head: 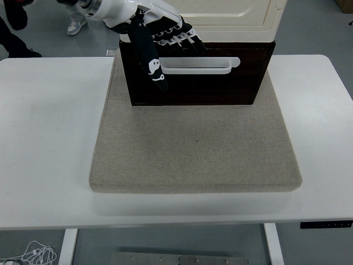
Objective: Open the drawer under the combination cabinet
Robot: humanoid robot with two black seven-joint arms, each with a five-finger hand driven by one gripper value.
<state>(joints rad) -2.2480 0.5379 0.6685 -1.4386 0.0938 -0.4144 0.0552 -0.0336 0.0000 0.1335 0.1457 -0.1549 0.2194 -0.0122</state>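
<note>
The dark brown drawer [220,88] sits closed under the cream cabinet [231,16], at the back of a beige mat [193,149]. A white handle [212,65] runs across the drawer's front. My left hand [168,52], black with a white wrist, reaches in from the upper left and lies over the handle's left end. Its fingers [185,40] are stretched out along the drawer's top edge just above the handle, and the thumb [154,69] hangs down in front of the drawer face. It grips nothing. The handle's left end is hidden behind the hand.
The mat lies on a white table [44,138]. A person's light shoe [76,26] and a dark shoe [22,52] show on the floor beyond the table's far left. Cables [33,255] lie under the table at the lower left.
</note>
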